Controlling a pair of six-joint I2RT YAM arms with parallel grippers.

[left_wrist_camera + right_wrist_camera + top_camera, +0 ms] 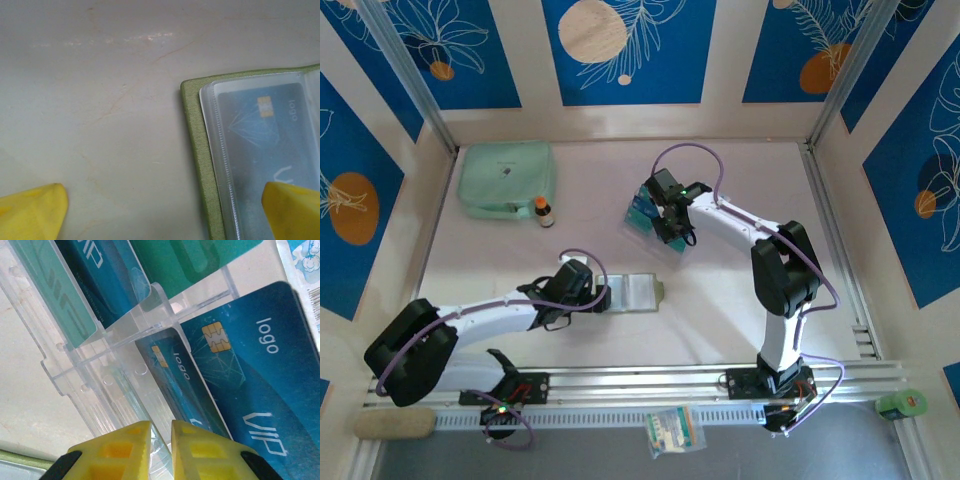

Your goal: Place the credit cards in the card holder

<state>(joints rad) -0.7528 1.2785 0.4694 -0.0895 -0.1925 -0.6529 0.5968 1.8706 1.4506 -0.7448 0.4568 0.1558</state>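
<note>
The blue and teal cards (250, 385) sat in the clear stand (95, 365), and the right claw (160, 442) was right up against that stand's front tier. Its fingers were nearly pressed together, just a thin slit between them, and the short blue card (172, 375) ran lengthwise straight down toward that slit. Couldn't tell whether its edge was actually caught or just lined up.

The green wallet (638, 293) lay open and flat, on the arm-base side of the stand and a bit toward the robot's left, long side running left-right. One blue card (265, 125) already sat in its clear pocket. The left claw (162, 212) was spread wide, one finger over the wallet's end, well apart from the stand.

Looked like the right arm's job, being the nearer one. It would need to pull the card out along its length, then carry it from the stand to the wallet.
</note>
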